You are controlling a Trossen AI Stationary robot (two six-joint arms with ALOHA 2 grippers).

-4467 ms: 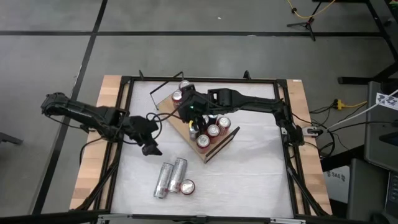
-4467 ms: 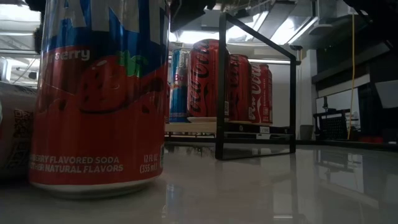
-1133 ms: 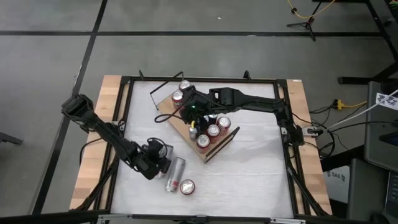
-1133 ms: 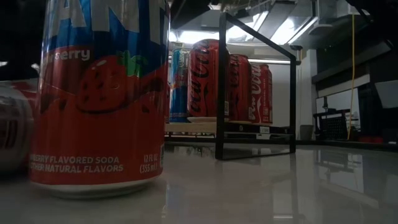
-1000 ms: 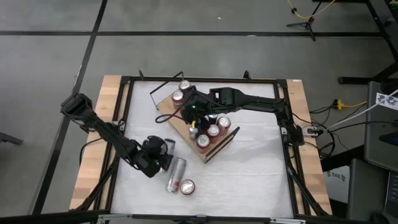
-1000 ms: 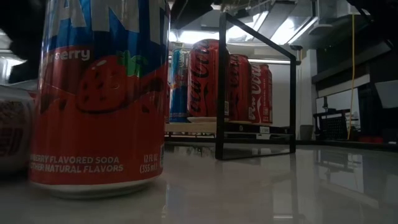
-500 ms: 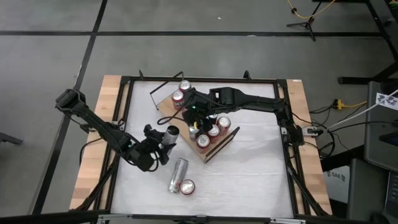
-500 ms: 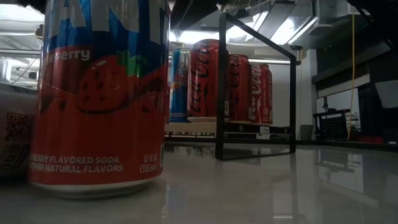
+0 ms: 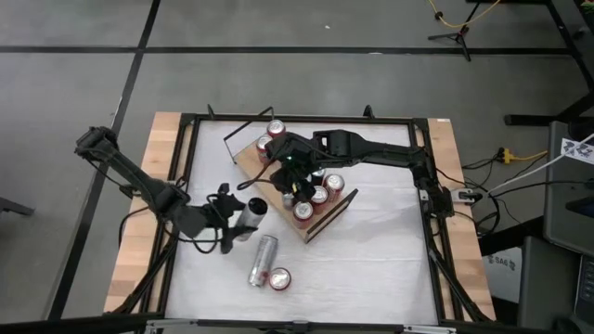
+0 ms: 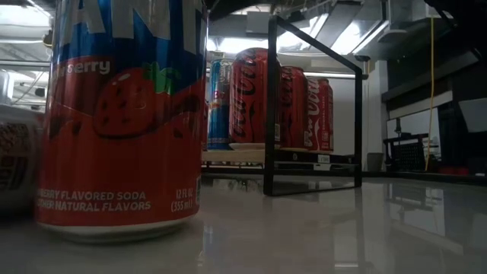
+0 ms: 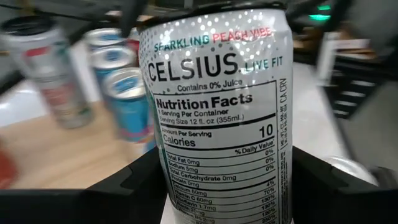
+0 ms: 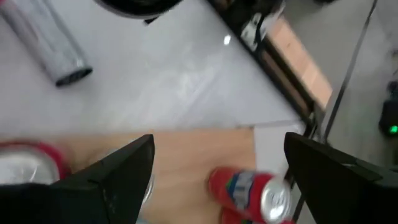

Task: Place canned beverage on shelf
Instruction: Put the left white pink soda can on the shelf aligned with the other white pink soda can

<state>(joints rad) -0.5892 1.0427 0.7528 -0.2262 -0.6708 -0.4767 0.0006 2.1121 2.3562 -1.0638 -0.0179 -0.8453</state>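
Observation:
My left gripper (image 9: pixel 241 219) (image 11: pixel 227 186) is shut on a white Celsius can (image 9: pixel 251 211) (image 11: pixel 217 112), just left of the shelf (image 9: pixel 252 167). The shelf is a light-brown board with black wire rails and lies slanted on the table. Several cans stand on it, among them red ones (image 9: pixel 318 195) (image 10: pixel 251 95) and blue ones (image 11: pixel 127 99). My right gripper (image 9: pixel 290 178) (image 12: pixel 217 180) hangs open over the shelf's middle, above the board (image 12: pixel 180 149) and a red can (image 12: pixel 249 190). My left gripper pinches the Celsius can by its side walls (image 11: pixel 163 186) between the two fingers, which lie across the can. The fingers come from the table's left. The can is lifted clear of the table and tilted, its top toward the shelf.
A silver can (image 9: pixel 263 255) (image 12: pixel 50 43) lies on the white tabletop near the front. A red strawberry soda can (image 9: pixel 278 277) (image 10: pixel 122 114) stands beside it. A black frame (image 9: pixel 186 121) and wooden side strips (image 9: pixel 162 139) border the table.
My left gripper has carried the Celsius can up from beside the lying silver can and toward the table's far edge, to a spot next to the shelf's left side. The can has tipped, so its top now faces the shelf.

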